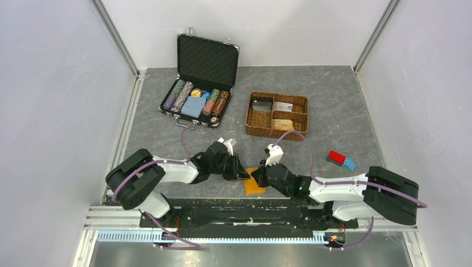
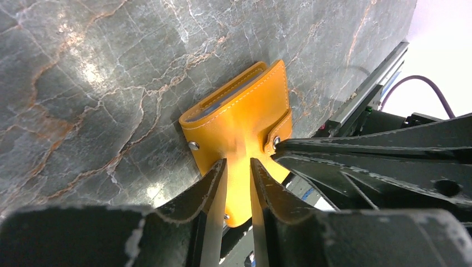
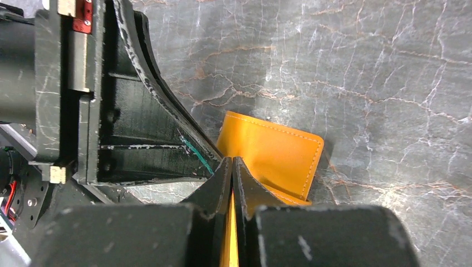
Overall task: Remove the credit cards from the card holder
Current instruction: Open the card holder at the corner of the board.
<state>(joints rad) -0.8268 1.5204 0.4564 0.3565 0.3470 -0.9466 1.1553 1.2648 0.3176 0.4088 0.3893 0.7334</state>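
Reaching inward from near edge w/ L arm (image 1: 167, 169) & R arm (image 1: 334, 189), low over grey table (image 1: 345, 105). Straddling card holder (image 2: 239, 119) w/ left gripper (image 2: 238, 162), fingers part-closed; can't tell if gripping. Clenched tight w/ right gripper (image 3: 231, 161) on holder's snap strap (image 2: 281, 130). Holder on table btwn both, near front edge.

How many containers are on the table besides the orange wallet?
2. A black case, lid up, sits at the back left; a woven basket sits right of it. Something small beside the wallet could be hidden.
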